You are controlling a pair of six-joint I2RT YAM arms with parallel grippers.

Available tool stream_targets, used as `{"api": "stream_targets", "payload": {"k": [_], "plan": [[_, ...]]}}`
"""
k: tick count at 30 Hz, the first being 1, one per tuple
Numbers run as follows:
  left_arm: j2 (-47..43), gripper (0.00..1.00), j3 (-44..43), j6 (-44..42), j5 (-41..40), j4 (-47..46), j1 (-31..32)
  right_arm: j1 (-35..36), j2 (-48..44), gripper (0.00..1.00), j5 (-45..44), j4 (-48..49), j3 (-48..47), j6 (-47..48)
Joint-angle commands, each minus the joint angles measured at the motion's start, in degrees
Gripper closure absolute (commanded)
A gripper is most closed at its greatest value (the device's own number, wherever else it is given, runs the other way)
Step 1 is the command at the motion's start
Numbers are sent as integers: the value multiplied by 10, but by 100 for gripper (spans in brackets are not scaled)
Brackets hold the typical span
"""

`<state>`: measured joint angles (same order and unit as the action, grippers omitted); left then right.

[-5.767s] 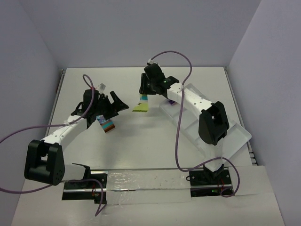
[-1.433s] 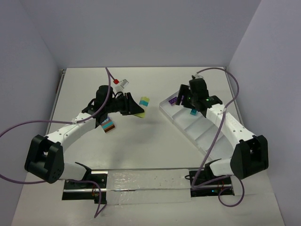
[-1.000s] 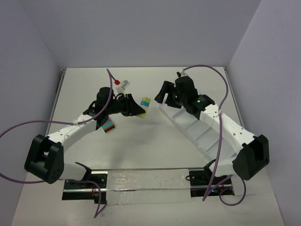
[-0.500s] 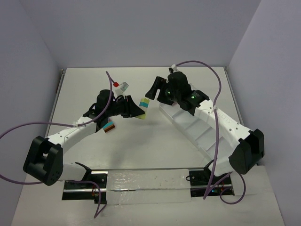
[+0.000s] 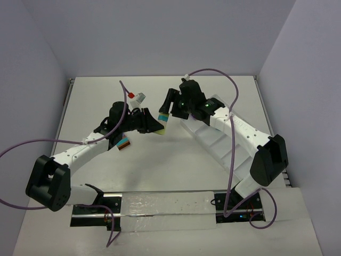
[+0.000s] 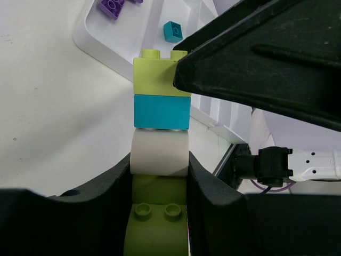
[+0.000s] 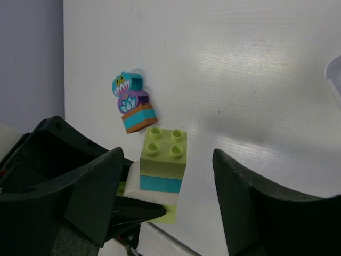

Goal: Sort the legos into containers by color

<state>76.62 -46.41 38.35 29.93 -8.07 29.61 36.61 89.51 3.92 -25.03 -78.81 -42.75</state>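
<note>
White table [image 5: 170,160] enclosed by pale lavender walls [image 5: 160,32].

We have swung our right hand [image 5: 167,108] off the tray [image 5: 217,143] and across to the stack [image 5: 164,116] in our left hand [image 5: 152,124], open fingers [image 7: 85,197] now flanking its top lime brick [image 7: 163,152]. The teal brick [image 6: 170,30] it carried over the tray now lies in a compartment.

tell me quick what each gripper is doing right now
left gripper: closed, holding the lego stack
right gripper: open, set around the top of the stack, not gripping it
</note>
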Motion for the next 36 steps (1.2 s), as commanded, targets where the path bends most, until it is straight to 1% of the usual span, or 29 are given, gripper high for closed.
{"api": "stream_targets", "payload": {"k": [1, 2, 3, 4, 6, 7, 10, 12, 16, 18, 19, 20, 24, 25, 27, 36], "plan": [[-17, 100, -4, -3, -5, -42, 5, 6, 2, 33, 3, 12, -22, -1], [-18, 100, -4, -3, -4, -43, 5, 6, 3, 35, 4, 14, -21, 0], [-18, 100, -5, -2, -4, -43, 5, 6, 4, 42, 5, 13, -22, 2], [-18, 100, -5, -2, -4, -42, 5, 7, 5, 46, 7, 12, -23, 3], [-21, 100, -5, -2, -5, -41, 5, 6, 4, 50, 12, 17, -19, 1], [-23, 100, -4, -1, -7, -41, 5, 6, 3, 50, 17, 22, -18, 0], [-28, 100, -2, 0, -10, -41, 6, 7, 10, 43, 31, 26, -19, 0], [-31, 100, 1, 1, -11, -41, 6, 8, 13, 43, 36, 28, -18, -1], [-36, 100, 4, 1, -12, -42, 6, 9, 11, 51, 40, 40, -12, -3], [-33, 100, 4, 1, -8, -41, 7, 9, 9, 61, 39, 42, -9, -4], [-32, 100, 3, -1, -7, -39, 8, 9, 7, 66, 38, 43, -7, -4], [-30, 100, 2, -4, -7, -35, 9, 9, 4, 74, 37, 47, -4, -5], [-26, 100, 6, -11, -14, -26, 11, 8, -7, 97, -12, 27, -6, 2], [-23, 100, 8, -12, -18, -22, 12, 6, -10, 100, -23, 21, -8, 6], [-11, 100, 4, -19, -27, -12, 12, -2, -18, 100, -37, 17, -6, 11], [28, 100, -7, -23, -28, 1, 17, -49, -44, 100, -37, 22, 11, 14]]}}
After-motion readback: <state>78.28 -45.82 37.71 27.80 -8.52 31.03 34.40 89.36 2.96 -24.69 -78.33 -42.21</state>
